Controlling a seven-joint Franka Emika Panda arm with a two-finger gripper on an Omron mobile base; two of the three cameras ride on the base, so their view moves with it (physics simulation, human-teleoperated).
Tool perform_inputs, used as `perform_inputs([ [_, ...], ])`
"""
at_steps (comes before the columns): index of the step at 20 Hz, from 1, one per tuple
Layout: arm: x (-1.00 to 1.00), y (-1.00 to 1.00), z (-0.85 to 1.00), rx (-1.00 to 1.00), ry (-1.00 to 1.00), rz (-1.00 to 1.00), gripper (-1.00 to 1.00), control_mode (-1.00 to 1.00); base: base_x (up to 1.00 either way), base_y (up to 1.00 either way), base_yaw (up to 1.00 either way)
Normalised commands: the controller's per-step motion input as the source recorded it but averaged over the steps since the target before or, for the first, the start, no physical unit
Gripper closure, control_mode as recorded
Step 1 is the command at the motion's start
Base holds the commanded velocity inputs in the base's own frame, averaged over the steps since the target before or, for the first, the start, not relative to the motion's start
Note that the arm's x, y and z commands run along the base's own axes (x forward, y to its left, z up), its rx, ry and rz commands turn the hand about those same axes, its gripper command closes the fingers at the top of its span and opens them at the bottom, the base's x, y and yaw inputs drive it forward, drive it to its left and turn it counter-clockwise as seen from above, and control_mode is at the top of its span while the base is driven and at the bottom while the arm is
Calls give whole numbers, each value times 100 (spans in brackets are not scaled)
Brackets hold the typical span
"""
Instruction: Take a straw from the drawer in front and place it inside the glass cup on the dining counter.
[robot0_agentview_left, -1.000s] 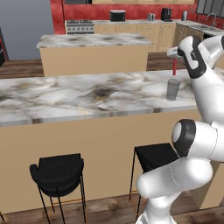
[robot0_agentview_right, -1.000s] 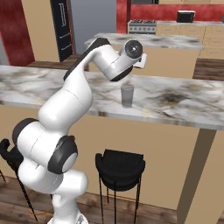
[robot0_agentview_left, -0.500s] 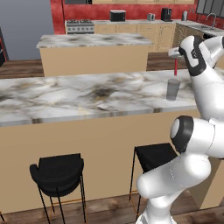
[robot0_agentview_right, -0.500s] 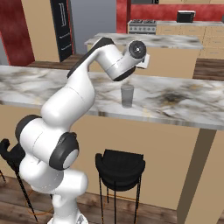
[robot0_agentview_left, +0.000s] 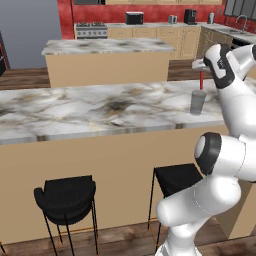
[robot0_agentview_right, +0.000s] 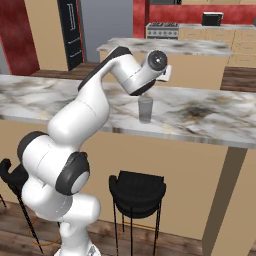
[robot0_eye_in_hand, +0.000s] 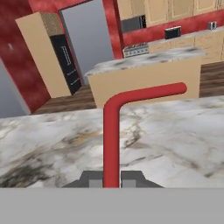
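- The white arm is reaching up from the base and bending forward at the elbow.
- The wrist is turning downward.
- The gripper (robot0_eye_in_hand: 111, 179) is pinching its two dark fingertips tightly together on the straw (robot0_eye_in_hand: 112, 131).

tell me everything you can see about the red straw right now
The straw is a thin, smooth red tube with a bent top, plastic by the look of it. The gripper is shut on its upper part. From the left base view it hangs upright directly over the glass cup on the dining counter.
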Motion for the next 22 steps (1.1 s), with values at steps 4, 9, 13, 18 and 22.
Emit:
perform_inputs([
  [4, 6, 0, -16, -3, 0, 0, 100, -100, 0, 0, 0],
  [9, 5, 0, -14, -3, 0, 0, 100, -100, 0, 0, 0],
  [13, 14, 0, -14, -1, 0, 0, 100, -100, 0, 0, 0],
  [18, 20, 0, -11, 0, 0, 0, 100, -100, 0, 0, 0],
  [22, 17, -2, -6, 0, -2, 0, 100, -100, 0, 0, 0],
])
